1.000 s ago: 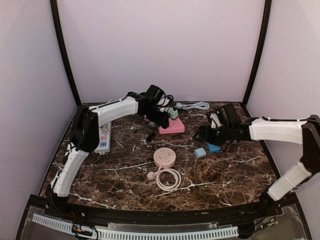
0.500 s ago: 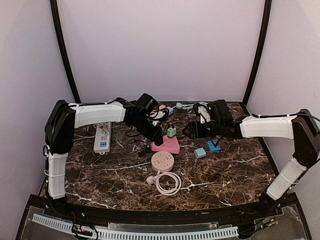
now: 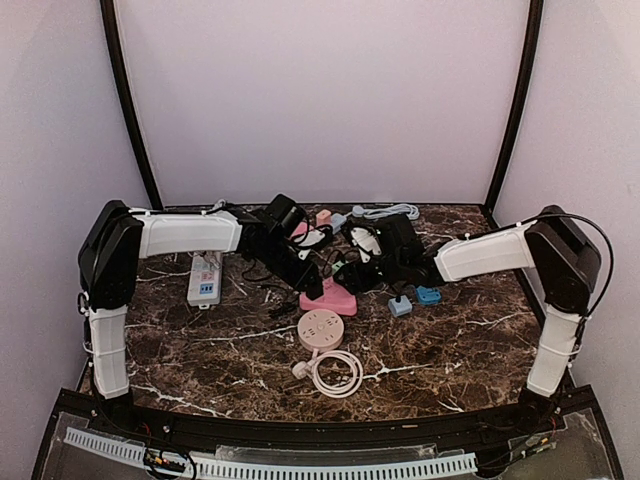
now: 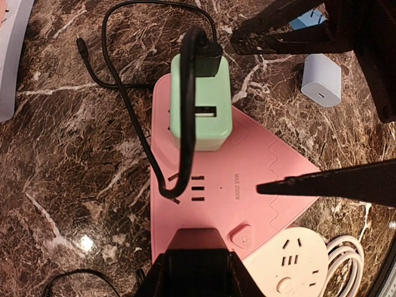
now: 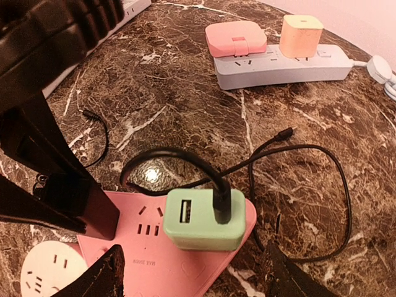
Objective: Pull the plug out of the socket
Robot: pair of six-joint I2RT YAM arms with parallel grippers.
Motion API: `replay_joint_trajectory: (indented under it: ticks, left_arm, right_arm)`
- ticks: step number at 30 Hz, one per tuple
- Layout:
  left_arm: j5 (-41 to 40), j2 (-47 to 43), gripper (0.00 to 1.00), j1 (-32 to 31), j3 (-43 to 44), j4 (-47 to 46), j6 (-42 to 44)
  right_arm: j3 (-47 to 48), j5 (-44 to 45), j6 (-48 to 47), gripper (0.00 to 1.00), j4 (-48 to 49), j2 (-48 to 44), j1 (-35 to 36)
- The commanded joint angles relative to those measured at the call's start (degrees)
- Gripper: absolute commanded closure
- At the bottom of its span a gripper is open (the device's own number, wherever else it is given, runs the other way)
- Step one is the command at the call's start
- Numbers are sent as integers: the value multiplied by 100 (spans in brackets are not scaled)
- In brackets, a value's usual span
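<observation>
Green charger plug [image 5: 204, 226] seated in the pink triangular power strip [image 4: 247, 167], between both grippers, black cable [image 5: 185, 154] out of its top. Seemingly the reach-in step, grasp not yet made. Next: close on the plug's flanks, pull straight off, strip pinned down. Right gripper [image 5: 192, 263] low, fingers spread either side of the plug; left gripper [image 4: 229, 210] mostly closed, tips on the strip.

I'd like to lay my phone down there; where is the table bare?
The table is bare front left, between the white power strip and the round pink socket, and front right, beyond the coiled white cable. Around the pink triangular strip it is crowded.
</observation>
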State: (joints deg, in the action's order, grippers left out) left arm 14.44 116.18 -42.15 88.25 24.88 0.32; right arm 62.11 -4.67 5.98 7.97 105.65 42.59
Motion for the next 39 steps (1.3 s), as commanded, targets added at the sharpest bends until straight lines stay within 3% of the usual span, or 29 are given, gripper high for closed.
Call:
replay_joint_trajectory:
  ticks: [1,23,30,39]
  left_arm:
    - [226,-245,88,21,-212,66,79]
    - [271,-88,90,54,-502,-110,-275]
    - [259,25,91,54,-513,-66,-321]
    - [262,202,93,15,-511,17,-342]
  right_arm:
    - [442,68,-422,28,348,288,-23]
    - [380,9,-402,52,512,572,12]
    - [304,62,-325,74,604,295,121]
    - [191,152,-193,83,1017,-148,383]
